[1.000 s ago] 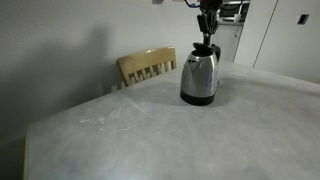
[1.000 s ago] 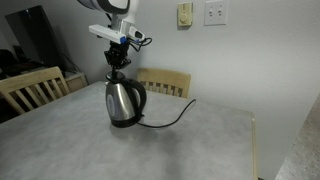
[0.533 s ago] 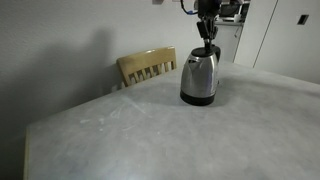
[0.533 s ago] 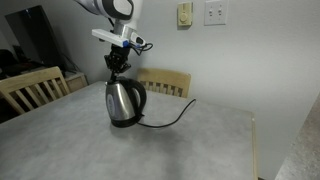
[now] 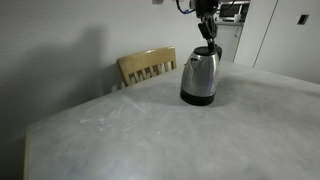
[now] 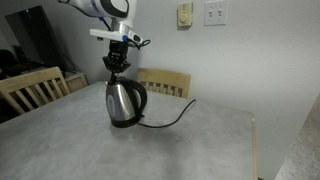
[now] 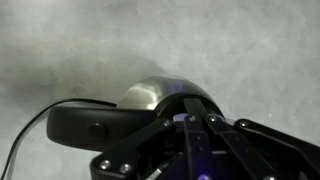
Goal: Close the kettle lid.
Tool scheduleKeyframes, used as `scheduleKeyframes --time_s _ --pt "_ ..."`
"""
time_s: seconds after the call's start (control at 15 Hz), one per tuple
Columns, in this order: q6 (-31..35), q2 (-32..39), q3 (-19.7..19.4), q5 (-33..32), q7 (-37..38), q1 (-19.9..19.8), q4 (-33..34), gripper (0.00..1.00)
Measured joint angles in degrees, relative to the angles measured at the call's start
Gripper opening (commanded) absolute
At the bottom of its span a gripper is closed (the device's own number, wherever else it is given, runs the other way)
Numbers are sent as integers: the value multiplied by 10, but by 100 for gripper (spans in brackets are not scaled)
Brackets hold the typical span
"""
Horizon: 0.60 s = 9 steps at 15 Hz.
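Wrist view: my gripper (image 7: 192,128), jaws together, is still down on the kettle (image 7: 158,95); the kettle lid (image 6: 120,81) looks down, so probably done.

Arm (image 6: 100,8): white shell, I note dark joints.
Gripper (image 6: 115,66): black, slim bar linkages.
Wrist cable (image 6: 141,41): black loop.

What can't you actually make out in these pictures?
The kettle lid: in the wrist view the claw covers the kettle mouth; in both exterior views it is too small and dark to tell whether shut.
The cord: far end drops behind the table edge in an exterior view.
The chair: the table hides all but its backrest.
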Motion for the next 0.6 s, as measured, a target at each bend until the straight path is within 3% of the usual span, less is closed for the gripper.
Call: scheduleKeyframes --time_s 0.27,0.6 --pt "-4 3 1 -40 -38 15 7 0" --pt "-4 3 8 -44 -98 16 10 0"
